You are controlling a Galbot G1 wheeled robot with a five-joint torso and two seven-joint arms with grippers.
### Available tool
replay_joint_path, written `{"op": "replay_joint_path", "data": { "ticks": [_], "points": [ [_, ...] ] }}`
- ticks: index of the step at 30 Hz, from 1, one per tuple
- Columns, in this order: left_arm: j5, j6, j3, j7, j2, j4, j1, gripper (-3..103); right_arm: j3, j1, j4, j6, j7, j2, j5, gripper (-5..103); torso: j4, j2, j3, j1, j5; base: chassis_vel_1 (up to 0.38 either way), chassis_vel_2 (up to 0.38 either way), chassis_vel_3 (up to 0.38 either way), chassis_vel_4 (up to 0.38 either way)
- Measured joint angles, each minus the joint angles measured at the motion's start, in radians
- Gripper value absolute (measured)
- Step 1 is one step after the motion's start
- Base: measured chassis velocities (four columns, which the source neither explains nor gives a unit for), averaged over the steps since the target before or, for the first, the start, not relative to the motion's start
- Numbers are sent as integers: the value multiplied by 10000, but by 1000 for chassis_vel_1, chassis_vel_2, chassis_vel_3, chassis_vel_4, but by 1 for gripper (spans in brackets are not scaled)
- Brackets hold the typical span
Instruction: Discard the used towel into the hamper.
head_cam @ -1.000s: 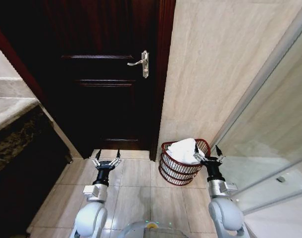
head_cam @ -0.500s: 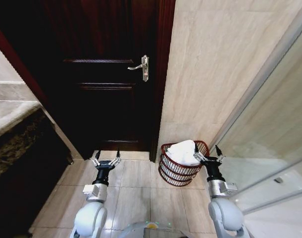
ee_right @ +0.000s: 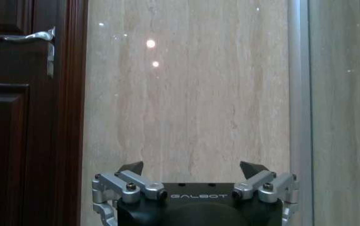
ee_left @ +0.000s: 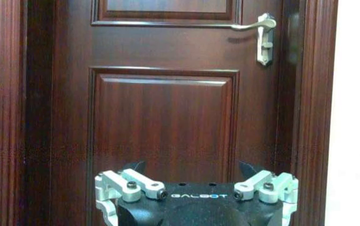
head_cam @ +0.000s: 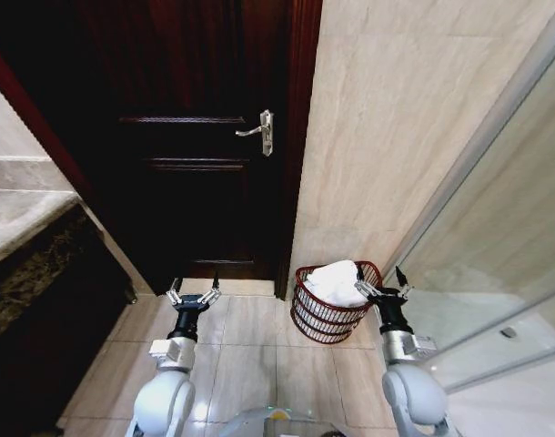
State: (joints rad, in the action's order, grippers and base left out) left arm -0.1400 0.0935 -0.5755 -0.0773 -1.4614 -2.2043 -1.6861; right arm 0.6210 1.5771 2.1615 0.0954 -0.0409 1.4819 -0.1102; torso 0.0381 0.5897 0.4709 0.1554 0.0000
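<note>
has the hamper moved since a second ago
No. The hamper sits in the same corner against the beige wall beside the door frame; the small picture shift is the camera's.

A dark wooden door filled the upper left; beige stone wall right, tiled floor below.

The word "GALBOT" stands in pale letters on the black body of the left gripper, and likewise on the right gripper.
</note>
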Motion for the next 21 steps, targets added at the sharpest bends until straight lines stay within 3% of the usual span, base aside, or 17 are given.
{"op": "replay_joint_path", "data": {
  "ticks": [21],
  "points": [
    [-44, -6, -34, -8, -52, -10, 15, 100, -73, -46, -6, -25, -33, -30, 8, 100, 0, 847, 496, 354, 0, 0, 0, 0, 0]
  ]
}}
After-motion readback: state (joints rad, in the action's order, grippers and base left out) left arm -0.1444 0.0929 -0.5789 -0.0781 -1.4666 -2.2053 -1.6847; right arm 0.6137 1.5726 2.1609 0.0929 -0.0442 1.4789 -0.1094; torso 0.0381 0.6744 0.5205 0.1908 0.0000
